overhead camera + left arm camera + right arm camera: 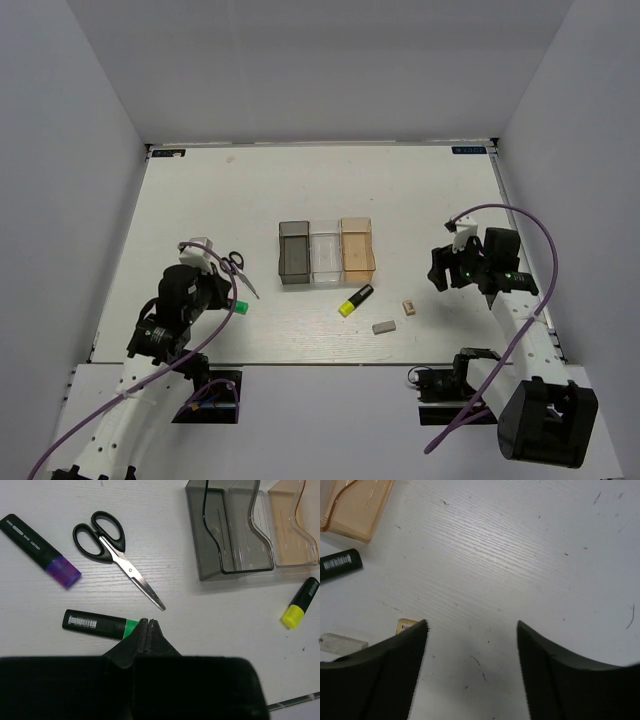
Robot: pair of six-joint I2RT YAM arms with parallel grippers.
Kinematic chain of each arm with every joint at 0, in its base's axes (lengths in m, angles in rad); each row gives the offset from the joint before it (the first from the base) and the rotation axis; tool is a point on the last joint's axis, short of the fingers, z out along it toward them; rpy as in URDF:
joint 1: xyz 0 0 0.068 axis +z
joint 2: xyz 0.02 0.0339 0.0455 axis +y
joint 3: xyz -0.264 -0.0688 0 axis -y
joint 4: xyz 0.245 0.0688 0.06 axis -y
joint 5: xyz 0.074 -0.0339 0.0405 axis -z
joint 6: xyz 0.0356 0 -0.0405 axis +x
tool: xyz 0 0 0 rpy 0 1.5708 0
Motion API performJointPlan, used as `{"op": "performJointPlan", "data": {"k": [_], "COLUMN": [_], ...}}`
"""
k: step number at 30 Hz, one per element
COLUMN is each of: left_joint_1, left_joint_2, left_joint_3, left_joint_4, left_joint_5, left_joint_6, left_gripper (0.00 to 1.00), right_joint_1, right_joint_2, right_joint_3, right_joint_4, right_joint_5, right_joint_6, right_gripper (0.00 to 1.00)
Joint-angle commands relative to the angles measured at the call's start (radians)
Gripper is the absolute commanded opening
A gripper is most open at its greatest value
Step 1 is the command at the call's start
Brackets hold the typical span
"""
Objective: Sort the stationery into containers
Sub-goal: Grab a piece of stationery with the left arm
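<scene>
Top view: dark grey bin (294, 253), clear bin (326, 252) and orange bin (358, 249) stand in a row mid-frame on the worktop (200, 200); yellow highlighter (355, 299) lies just below.
Left wrist: left gripper (146, 630) clenched on nothing at lower centre, beside the green highlighter (97, 624); scissors (117, 555) upper left.
Right wrist: right gripper (472, 625) released, fingers wide apart; beige eraser (406, 625) lower left.

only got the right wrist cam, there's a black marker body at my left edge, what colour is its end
Observer: Yellow. The top view shows it is a black-bodied highlighter with the yellow end, lying just on the near side of the translucent orange plastic bin.
Operator: anything in the bins yet
Observer: No. That bin, the dark grey plastic bin and the clear plastic bin all look empty.
Operator: and the left claw
Observer: The left claw is shut on nothing, with its tips right beside a black-bodied highlighter with a green end.
</scene>
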State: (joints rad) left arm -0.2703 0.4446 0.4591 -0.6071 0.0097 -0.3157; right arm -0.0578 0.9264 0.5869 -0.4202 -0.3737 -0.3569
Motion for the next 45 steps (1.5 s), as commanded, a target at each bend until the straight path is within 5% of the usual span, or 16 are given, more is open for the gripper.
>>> {"op": "performJointPlan", "data": {"k": [1, 4, 5, 7, 9, 12, 21, 29, 34, 37, 39, 41, 42, 44, 45], "left_joint_1": [0.005, 0.005, 0.006, 0.006, 0.006, 0.006, 0.006, 0.006, 0.003, 0.006, 0.005, 0.006, 0.005, 0.003, 0.003], "left_joint_2": [-0.020, -0.029, -0.029, -0.029, -0.029, -0.032, -0.023, -0.023, -0.020, -0.015, -0.010, 0.005, 0.005, 0.026, 0.032], "left_joint_3": [0.039, 0.038, 0.036, 0.035, 0.036, 0.035, 0.035, 0.030, 0.032, 0.030, 0.029, 0.030, 0.032, 0.030, 0.030], "left_joint_4": [-0.005, -0.003, -0.009, -0.013, -0.016, -0.020, -0.026, -0.023, -0.022, -0.022, -0.023, -0.029, -0.028, -0.029, -0.031], "left_joint_5": [-0.005, -0.005, -0.004, -0.029, -0.033, -0.045, -0.060, -0.056, -0.059, -0.060, -0.062, -0.076, -0.082, -0.109, -0.119], "left_joint_6": [-0.010, -0.016, -0.020, -0.026, -0.028, -0.028, -0.033, -0.034, -0.034, -0.029, -0.026, -0.026, -0.028, -0.036, -0.046], "left_gripper": [0.00, 0.18, 0.49, 0.79, 0.92, 0.97, 0.98, 0.98, 0.98, 0.92, 0.78, 0.63, 0.43, 0.26, 0.14], "right_joint_1": [-0.037, -0.071, -0.091, -0.106, -0.123, -0.145, -0.209, -0.261, -0.284, -0.290, -0.292, -0.289, -0.281, -0.283, -0.281], "right_joint_2": [0.000, -0.001, -0.001, 0.002, 0.006, 0.009, 0.032, 0.042, 0.046, 0.046, 0.046, 0.049, 0.048, 0.040, 0.038], "right_joint_3": [-0.012, -0.009, -0.012, -0.013, -0.015, -0.018, -0.024, -0.027, -0.030, -0.033, -0.030, -0.027, -0.022, -0.015, -0.010], "right_joint_4": [-0.018, -0.043, -0.055, -0.049, -0.048, -0.045, -0.041, -0.055, -0.054, -0.045, -0.038, -0.034, -0.035, -0.032, -0.032], "right_joint_5": [-0.048, -0.103, -0.123, -0.128, -0.137, -0.140, -0.168, -0.209, -0.223, -0.226, -0.231, -0.237, -0.243, -0.258, -0.263], "right_joint_6": [-0.039, -0.063, -0.070, -0.073, -0.076, -0.076, -0.086, -0.097, -0.097, -0.096, -0.094, -0.088, -0.082, -0.067, -0.060], "right_gripper": [0.81, 0.90, 0.90, 0.90, 0.90, 0.90, 0.86, 0.33, 0.35, 0.65, 0.84, 0.84, 0.77, 0.61, 0.39]}}
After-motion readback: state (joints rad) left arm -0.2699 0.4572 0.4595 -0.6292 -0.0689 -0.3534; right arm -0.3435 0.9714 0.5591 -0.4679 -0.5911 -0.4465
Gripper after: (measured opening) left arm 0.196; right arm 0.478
